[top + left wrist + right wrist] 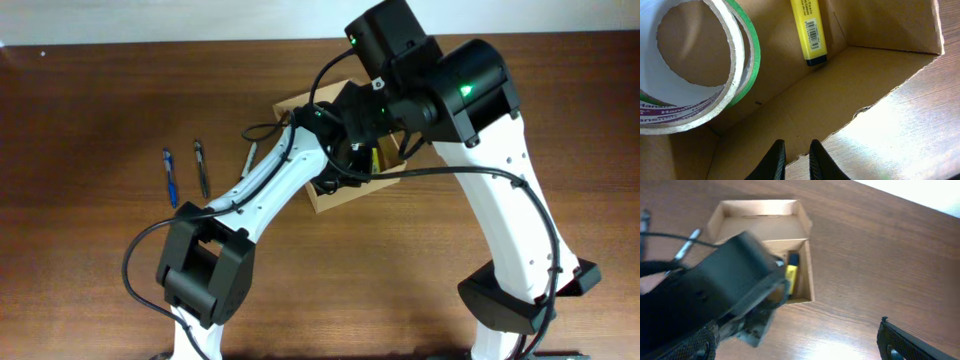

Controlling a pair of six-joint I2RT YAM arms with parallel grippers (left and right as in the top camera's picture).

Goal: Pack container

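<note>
The container [335,197] is a tan cardboard box on the table, mostly covered by both arms in the overhead view. Inside it lie a yellow highlighter [809,30] and a tape roll [735,45] with a green edge. My left gripper [796,157] is at the container's wall. Its jaws stand a narrow gap apart over the top edge of the container's wall [805,105]; I cannot tell whether they pinch it. My right gripper [790,347] hangs wide open above the table beside the container [807,275], holding nothing. The highlighter [791,277] shows past the left wrist.
Three pens lie on the table left of the box: a blue pen [170,177], a dark pen [201,167] and a silver pen [250,157] close to the box. The left arm's dark wrist [730,290] fills the left of the right wrist view.
</note>
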